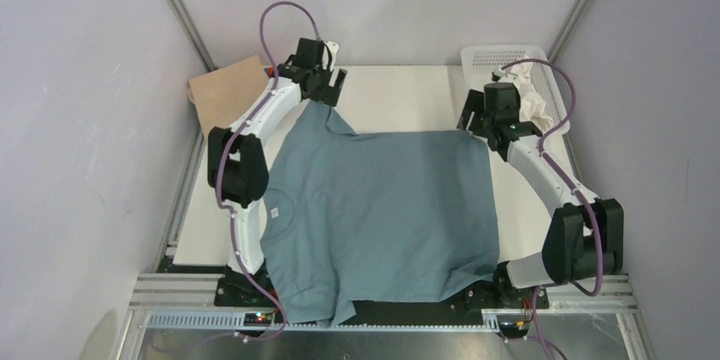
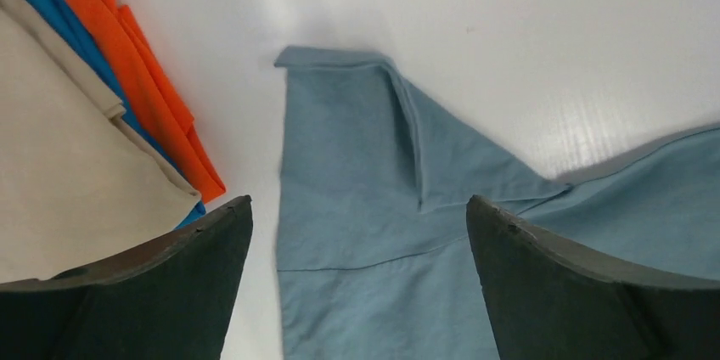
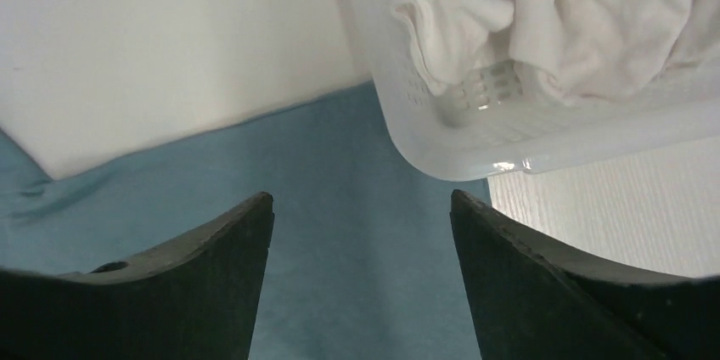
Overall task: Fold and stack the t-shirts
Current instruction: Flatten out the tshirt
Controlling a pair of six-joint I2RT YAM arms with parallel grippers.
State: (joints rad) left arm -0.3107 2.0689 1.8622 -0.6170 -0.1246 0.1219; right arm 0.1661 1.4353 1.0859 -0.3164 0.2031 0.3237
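- The slate blue-grey t-shirt (image 1: 382,216) lies spread flat across the middle of the table (image 1: 407,97). Its neck label (image 1: 274,213) faces my left arm's side, and the near sleeve droops over the front edge. I judge it is laid open like this so the folds can start from a flat sheet.
- Its far sleeve (image 2: 357,165) has one edge creased over on itself, which I'd want smoothed first.
- My left gripper (image 2: 358,207) hovers over that sleeve with its jaws wide apart and nothing between them.
- My right gripper (image 3: 361,199) hovers over the shirt's far right corner, jaws also parted and empty. The two arms sit at opposite far corners, well placed for a two-handed pull.
- The finished stack sits at the far left corner, just beside the sleeve: tan shirt (image 2: 68,165) on top, orange shirt (image 2: 144,80) and bright blue shirt (image 2: 68,20) beneath. That keeps it out of the working area.
- The white basket (image 3: 441,156) holds white cloth (image 3: 577,29) at the far right. I cannot tell whether it touches the shirt.
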